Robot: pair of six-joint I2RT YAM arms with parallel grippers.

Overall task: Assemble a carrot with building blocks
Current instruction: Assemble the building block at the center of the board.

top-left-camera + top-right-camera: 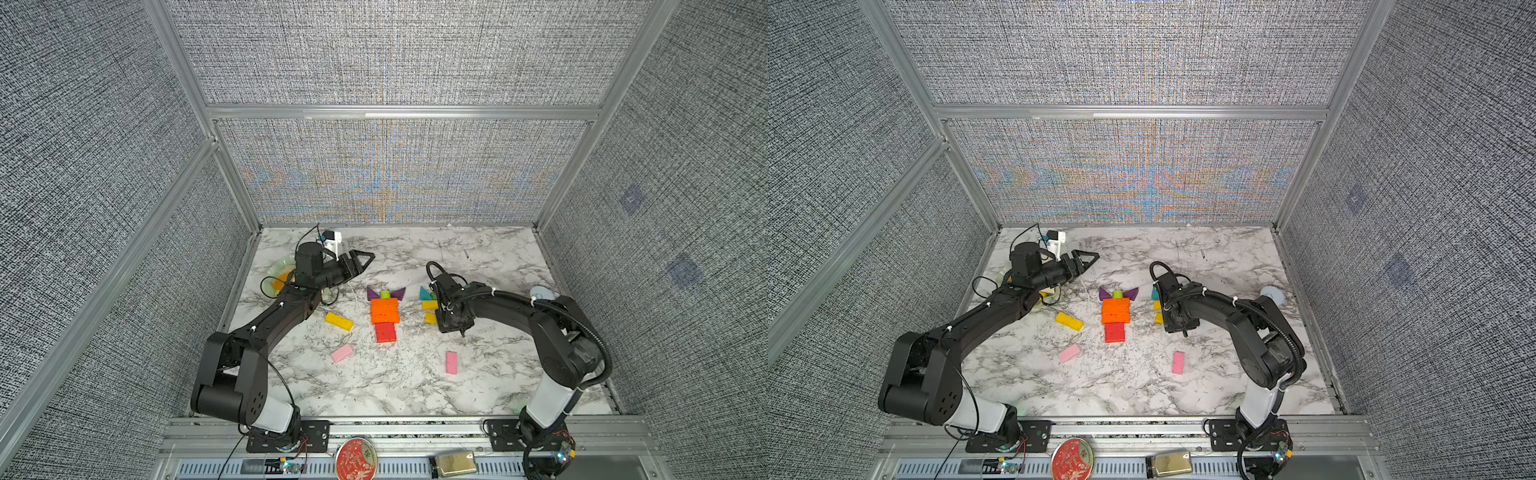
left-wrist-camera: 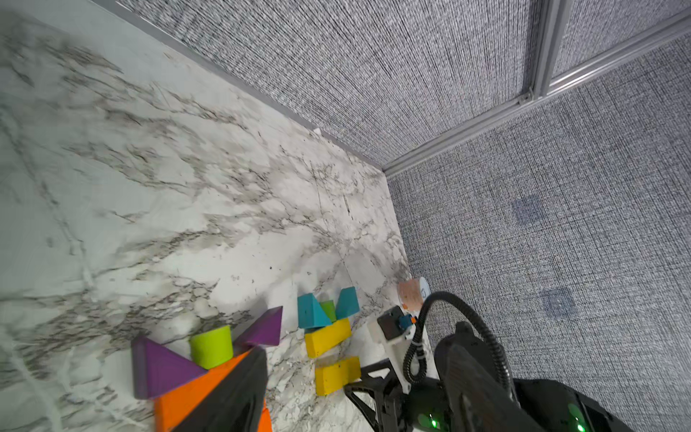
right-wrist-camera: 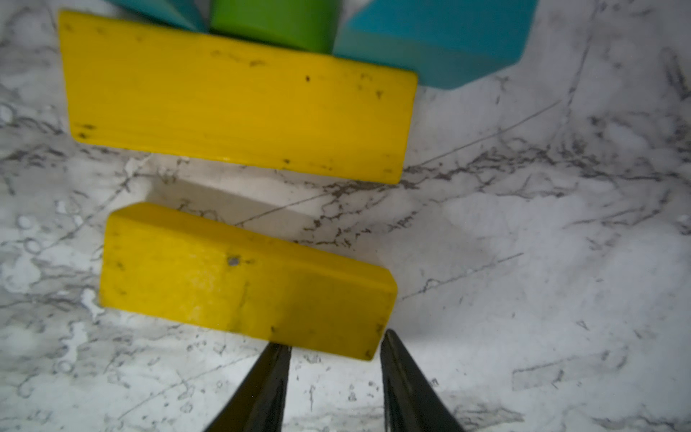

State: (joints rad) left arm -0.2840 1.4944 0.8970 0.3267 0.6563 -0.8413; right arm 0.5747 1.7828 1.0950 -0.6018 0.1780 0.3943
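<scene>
Since the right fingers [image 3: 261, 381] stand parted at the near yellow bar [image 3: 243, 284] on the counter [image 3: 523, 262] (not pinching it), a push may skew it against the far yellow bar [image 3: 239, 101], green stub [image 3: 276, 22] and teal triangles [image 3: 433, 45]; left fingers [image 1: 365, 257], spread apart, empty.

left arm [image 1: 274, 320] reaches from lower left up toward mid-frame, left gripper [image 1: 368, 258] held level, jaws open. right arm [image 1: 515, 307] arcs in from lower right, wrist tipped downward, right gripper [image 3: 334, 346] with 2 fingers [image 3: 269, 377] partly apart.
</scene>
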